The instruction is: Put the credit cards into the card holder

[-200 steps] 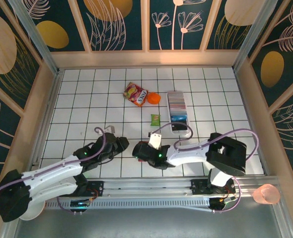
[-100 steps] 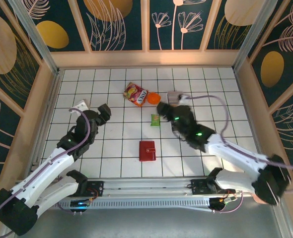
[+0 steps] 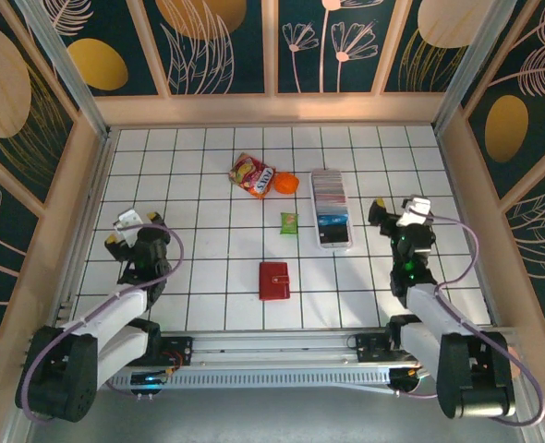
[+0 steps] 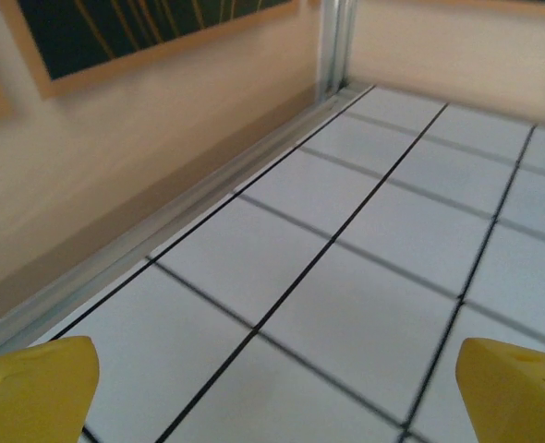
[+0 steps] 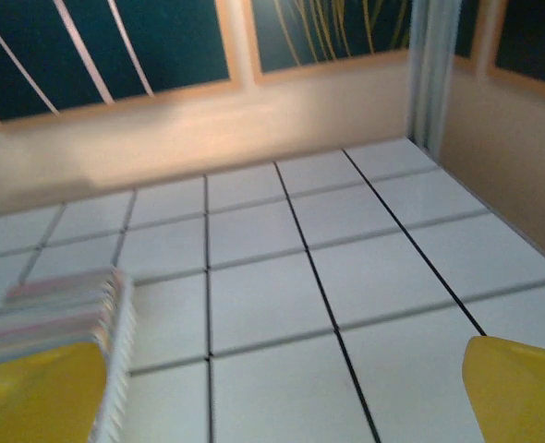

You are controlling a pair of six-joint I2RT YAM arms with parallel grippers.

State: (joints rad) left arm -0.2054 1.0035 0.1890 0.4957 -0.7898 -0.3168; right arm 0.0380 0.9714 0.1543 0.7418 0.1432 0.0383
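Gridded table (image 3: pixel 208 185): red card holder (image 3: pixel 273 281) shut near centre, credit cards (image 3: pixel 331 198) stacked in white tray (image 3: pixel 335 244).
Left gripper (image 3: pixel 129 231), right gripper (image 3: pixel 397 210) spread wide, empty; holder is best opened first, one card taken edgewise.

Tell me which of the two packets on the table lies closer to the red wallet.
The small green packet, lying a little beyond the red folding wallet. The larger red-and-yellow foil packet sits farther back, beside a round orange object.
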